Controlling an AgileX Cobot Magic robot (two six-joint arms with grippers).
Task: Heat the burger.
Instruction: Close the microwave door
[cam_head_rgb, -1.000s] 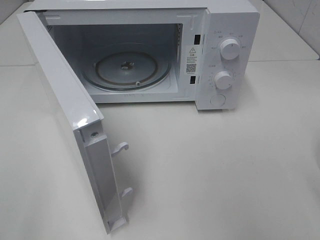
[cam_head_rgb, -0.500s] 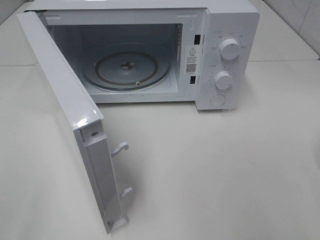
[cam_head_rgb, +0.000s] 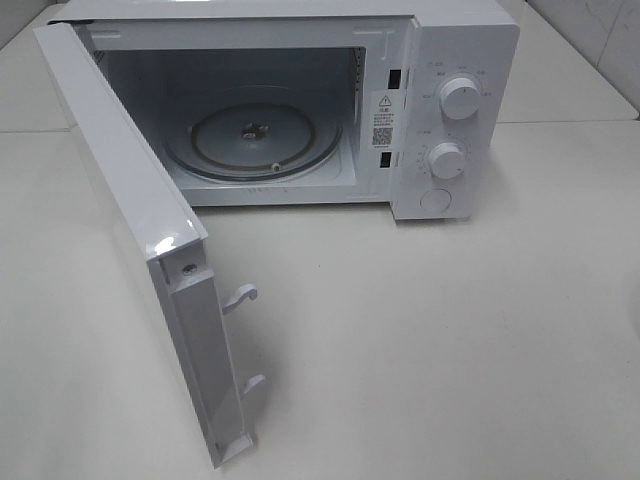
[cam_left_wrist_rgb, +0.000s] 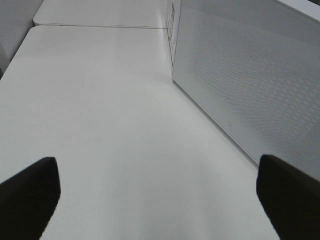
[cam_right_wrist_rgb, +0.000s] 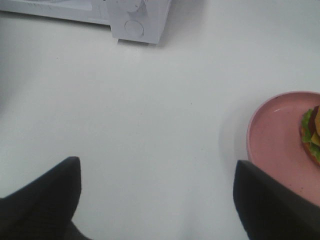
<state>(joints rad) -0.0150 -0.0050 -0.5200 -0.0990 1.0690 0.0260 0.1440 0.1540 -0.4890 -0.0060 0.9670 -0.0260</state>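
Burger (cam_right_wrist_rgb: 311, 134) sits on a pink plate (cam_right_wrist_rgb: 272, 135), just beside the right gripper (cam_right_wrist_rgb: 157, 200) and off to its outer side; only a sliver shows at the edge of the right wrist view (lettuce, a dark layer, something yellow), the rest cut off. Judged soft and loosely stacked, light, likely to topple or squash if pinched, so the better hold looks to be the plate's raised rim, which seems stiff and smooth, perhaps slippery. Right gripper's fingers stand wide apart over bare table (cam_right_wrist_rgb: 150, 100), holding nothing, plate not between them. Left gripper (cam_left_wrist_rgb: 157, 200) likewise spread wide and empty, with the outer face of the microwave door (cam_left_wrist_rgb: 250, 85) just ahead and to one side of it. Microwave (cam_head_rgb: 440, 100) stands well ahead of the right gripper, door swung fully open; its cavity holds only the glass turntable (cam_head_rgb: 250, 135), nothing on it. Plate carries the burger alone as far as can be seen. Neither gripper shows in the high view.
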